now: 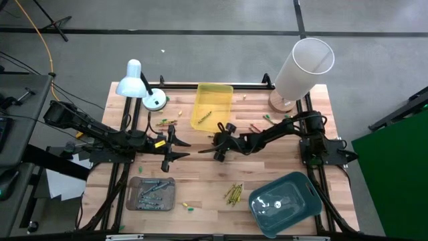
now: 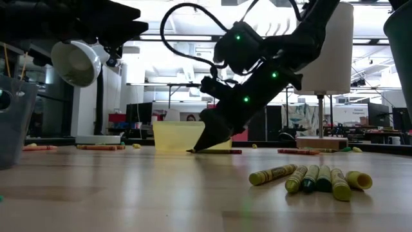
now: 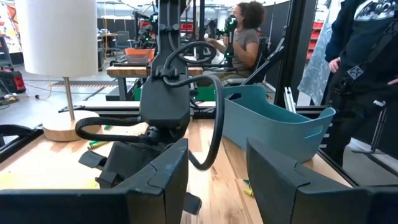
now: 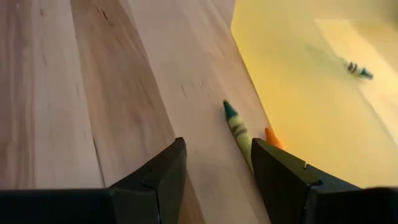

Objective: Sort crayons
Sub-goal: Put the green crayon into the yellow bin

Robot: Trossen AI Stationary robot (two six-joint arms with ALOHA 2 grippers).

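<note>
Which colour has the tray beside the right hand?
Yellow; the tray shows best in the high view, with the right hand just beside it.

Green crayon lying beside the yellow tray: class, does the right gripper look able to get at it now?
Probably yes. The right gripper hangs open just over the green crayon beside the yellow plastic tray, with bare wood around it.

Right gripper [image 4: 214, 171] fingers apart over wood; green-tipped crayon [image 4: 237, 129] lay beside yellow tray [image 4: 292, 93].
</note>
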